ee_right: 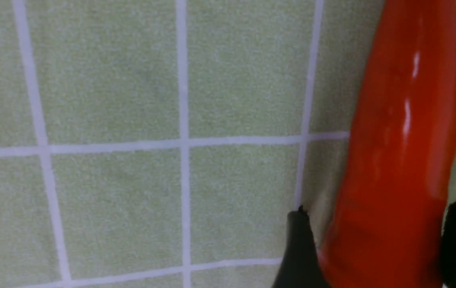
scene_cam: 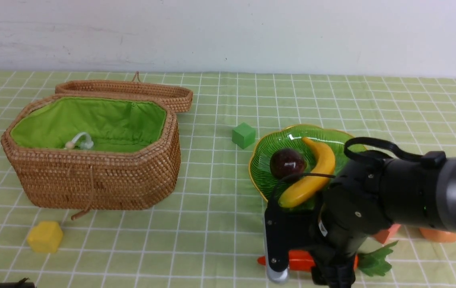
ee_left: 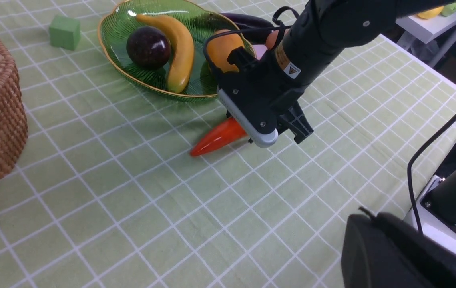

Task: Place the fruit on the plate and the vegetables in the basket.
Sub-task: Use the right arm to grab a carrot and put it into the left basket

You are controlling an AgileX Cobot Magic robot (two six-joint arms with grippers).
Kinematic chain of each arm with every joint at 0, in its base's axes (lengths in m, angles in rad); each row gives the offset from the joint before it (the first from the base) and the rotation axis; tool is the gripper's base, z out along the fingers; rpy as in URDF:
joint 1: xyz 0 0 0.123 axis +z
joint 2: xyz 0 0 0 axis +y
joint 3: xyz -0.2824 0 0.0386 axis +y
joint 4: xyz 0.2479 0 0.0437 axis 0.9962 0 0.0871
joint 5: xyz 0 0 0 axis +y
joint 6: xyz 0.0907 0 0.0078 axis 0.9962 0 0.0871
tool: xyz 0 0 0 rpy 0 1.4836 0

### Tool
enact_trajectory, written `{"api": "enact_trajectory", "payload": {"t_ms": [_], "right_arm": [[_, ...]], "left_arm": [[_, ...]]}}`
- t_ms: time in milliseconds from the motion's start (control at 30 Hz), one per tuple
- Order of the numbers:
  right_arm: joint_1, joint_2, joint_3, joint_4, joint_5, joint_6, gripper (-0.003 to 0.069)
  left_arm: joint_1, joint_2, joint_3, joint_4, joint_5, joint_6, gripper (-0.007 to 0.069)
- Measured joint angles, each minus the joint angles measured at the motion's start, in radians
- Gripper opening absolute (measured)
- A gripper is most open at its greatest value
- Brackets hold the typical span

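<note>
Though it looks light and stiff, the carrot (ee_right: 403, 160) is glossy, tapered and likely slippery. It lies on the cloth (ee_right: 112, 80) between the right gripper (ee_right: 377, 214) jaws, which stand apart around its thicker part, the best place to grip. The left gripper (ee_left: 375, 240) has its jaws together.

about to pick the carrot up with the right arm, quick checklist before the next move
1. carrot between the right gripper fingers: ok, one finger on each side.
2. Fingers clamped on it: cannot tell; it lies on the cloth.
3. basket open, lid folded back: ok.
4. Room in the basket: ok, only a small white loop shows on the lining.
5. Way across to the basket: probably ok; only the low green block and yellow block stand on the cloth near it.
</note>
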Motion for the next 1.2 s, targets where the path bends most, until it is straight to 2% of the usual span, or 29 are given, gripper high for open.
{"api": "enact_trajectory", "payload": {"t_ms": [533,1200], "right_arm": [[0.000,0.026,-0.002,-0.010,-0.029,0.000,0.0369],[0.000,0.043,-0.013,-0.013,-0.025,0.000,0.0366]], "left_arm": [[0.000,0.000,0.000,-0.004,-0.002,-0.001,-0.0013],[0.000,0.000,0.000,-0.004,-0.019,-0.001,-0.0013]]}}
